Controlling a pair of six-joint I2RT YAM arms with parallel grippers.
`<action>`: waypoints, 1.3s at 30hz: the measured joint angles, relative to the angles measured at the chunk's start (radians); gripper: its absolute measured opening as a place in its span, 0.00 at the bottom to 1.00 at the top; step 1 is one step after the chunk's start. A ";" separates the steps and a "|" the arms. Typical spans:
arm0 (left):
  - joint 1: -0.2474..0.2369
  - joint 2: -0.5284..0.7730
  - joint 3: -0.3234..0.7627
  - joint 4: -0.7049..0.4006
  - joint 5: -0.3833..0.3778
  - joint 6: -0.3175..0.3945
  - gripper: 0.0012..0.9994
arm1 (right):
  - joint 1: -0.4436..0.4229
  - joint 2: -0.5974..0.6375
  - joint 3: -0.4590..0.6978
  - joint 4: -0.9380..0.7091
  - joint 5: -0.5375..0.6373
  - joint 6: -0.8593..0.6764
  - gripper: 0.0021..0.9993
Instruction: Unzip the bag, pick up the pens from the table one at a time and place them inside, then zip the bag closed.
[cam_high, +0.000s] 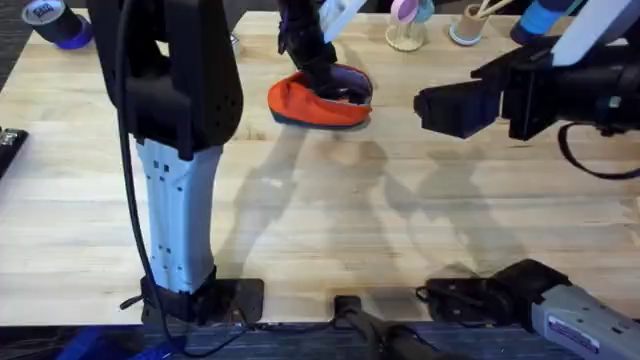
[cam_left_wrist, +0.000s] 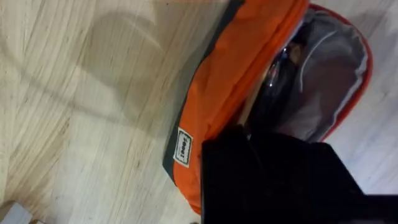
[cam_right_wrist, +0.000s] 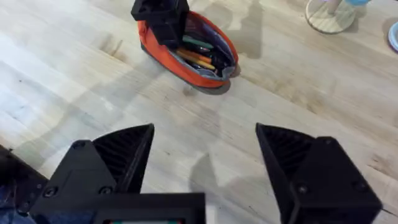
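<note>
From overhead, the bag (cam_high: 318, 100) is lying on the far middle of the pale wooden surface (cam_high: 330, 220), its orange side facing the arms' bases and its top gaping open. The left arm is reaching across to it, and the left pincer (cam_high: 322, 72) is sitting right over the bag's opening; from here I cannot tell whether its fingers are clenched or released. The right pincer (cam_high: 445, 108) is hanging above the surface to the right of the bag, well apart from it. A wooden stand (cam_high: 405, 38) and a small cup of sticks (cam_high: 467, 27) are standing at the far edge, and a roll of tape (cam_high: 55, 22) is lying at the far left corner.

In the left wrist view, the bag (cam_left_wrist: 230, 81) is lying unzipped, showing its grey lining and a white label on the orange side. The pincer's black body is covering the opening, so its fingers are hidden.

In the right wrist view, the right pincer (cam_right_wrist: 205, 155) is spread wide, holding nothing, above bare wood. Farther off, the bag (cam_right_wrist: 186, 59) is lying open with the pens (cam_right_wrist: 199, 53) inside it, and the left pincer (cam_right_wrist: 163, 28) is dipping into one end of it.
</note>
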 joint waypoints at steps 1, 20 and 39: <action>0.002 0.000 0.000 0.000 -0.002 0.000 0.04 | 0.000 0.000 0.000 0.000 0.000 0.000 1.00; 0.003 0.000 0.000 -0.014 -0.033 0.016 0.99 | 0.000 0.000 0.000 0.004 0.000 0.000 1.00; 0.080 -0.227 0.000 -0.157 -0.036 0.129 0.99 | 0.000 0.000 0.000 0.008 0.042 0.000 1.00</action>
